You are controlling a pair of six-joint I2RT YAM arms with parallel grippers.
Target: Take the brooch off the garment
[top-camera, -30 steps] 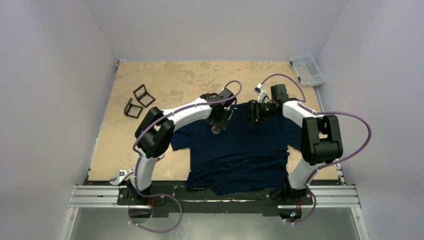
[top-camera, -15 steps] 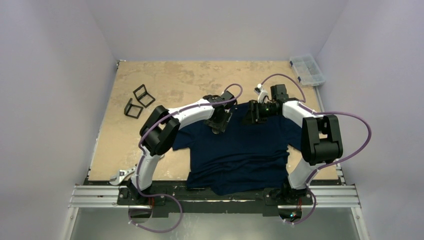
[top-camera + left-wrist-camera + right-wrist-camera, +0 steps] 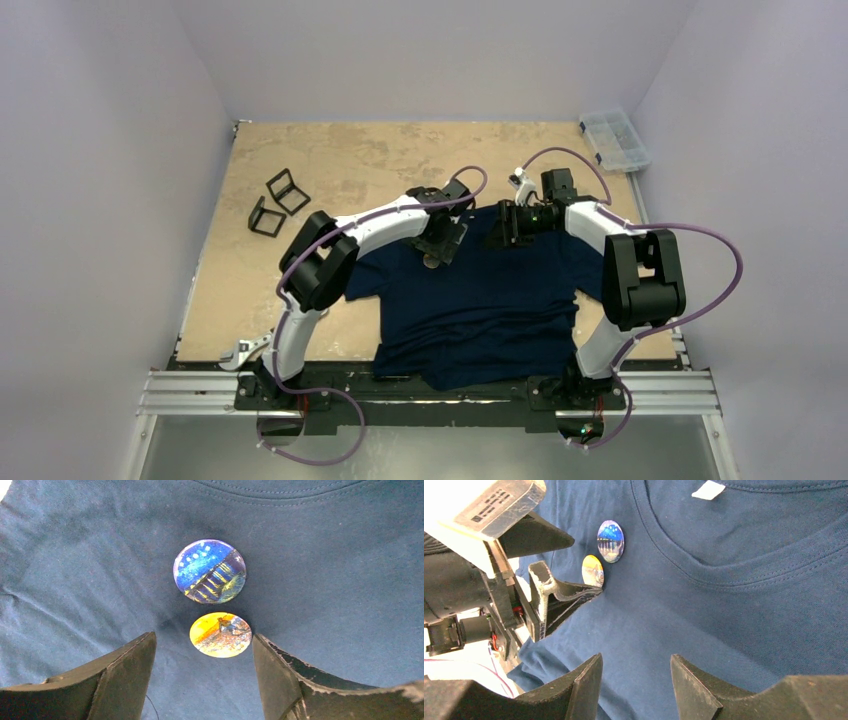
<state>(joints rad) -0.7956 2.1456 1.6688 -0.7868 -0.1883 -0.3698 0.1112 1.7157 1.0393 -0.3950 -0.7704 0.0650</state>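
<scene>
1. Looking down from the top camera, you see the plain dark navy short-sleeved T-shirt [image 3: 480, 310] spread on the tan mottled desk [image 3: 350, 160], neck toward the far side and hem reaching the near edge between the arm bases. Both arms bend inward over its upper chest.
2. Only that view gives you the surroundings. Two black open frames [image 3: 275, 203] sit on the far left of the desk, well apart from the shirt. A clear plastic compartment box [image 3: 614, 140] sits at the far right corner.
3. The left wrist camera gives you the detail the overhead cannot. Two round brooches sit on the chest just below the neckline seam. One is a blue round badge with pale dots and yellow stripes [image 3: 209, 571]. The other is an orange-and-yellow round badge [image 3: 220, 634], just beside it and nearer the lens. A thin strip of cloth shows between them.
4. Your left pincer [image 3: 204, 645] has its jaws apart, one on either side of the orange-and-yellow badge, with cloth showing on both sides. The blue badge lies beyond the fingertips.
5. The right wrist camera shows that same pincer from the side, down at the cloth. One fingertip is right at the orange-and-yellow badge's edge, and you cannot tell whether it touches. This view also shows a small white label [image 3: 708, 490] inside the neck.
6. Your right pincer [image 3: 635, 662] also stands with jaws apart, over bare cloth below the neckline with nothing between them. Both badges lie away from it, toward the left arm.
</scene>
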